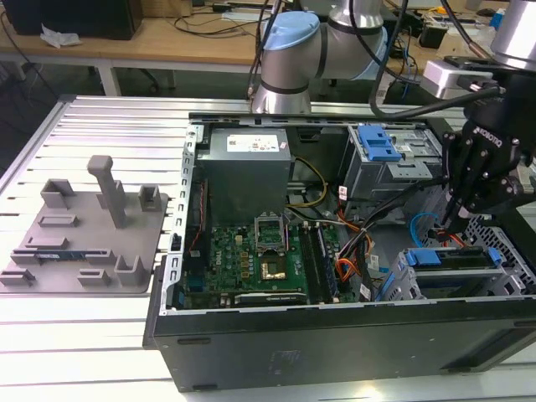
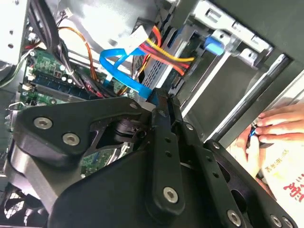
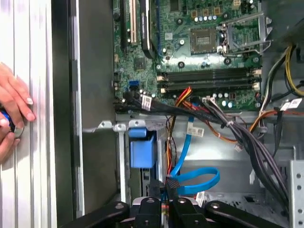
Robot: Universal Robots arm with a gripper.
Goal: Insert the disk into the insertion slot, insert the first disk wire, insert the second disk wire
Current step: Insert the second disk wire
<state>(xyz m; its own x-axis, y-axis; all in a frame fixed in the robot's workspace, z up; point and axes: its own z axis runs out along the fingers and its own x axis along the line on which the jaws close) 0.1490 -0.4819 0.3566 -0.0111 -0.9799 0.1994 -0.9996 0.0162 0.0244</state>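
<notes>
Exterior view: hand point(image 1: 459, 224) just above the disk point(image 1: 456, 258), seated in the insertion slot point(image 1: 419, 289).

Motherboard point(image 1: 260, 251) green. Just beside it: flat cable point(image 3: 192, 178) bright blue, wire bundle point(image 2: 166, 54) red, yellow, orange. Near motherboard: disk point(image 1: 448, 270) frame blue, insertion slot point(image 1: 502, 243) cage perforated light grey, gripper point(image 1: 454, 219) black. Power supply point(image 1: 247, 163) grey.

black gripper point(image 2: 159, 102), blue cable point(image 2: 124, 66), hand point(image 2: 266, 135)

Robotics lab: opened computer case point(image 1: 335, 335) on slatted aluminium surface point(image 1: 109, 134), cluttered wooden benches point(image 1: 167, 42) at twelve o'clock.
</notes>
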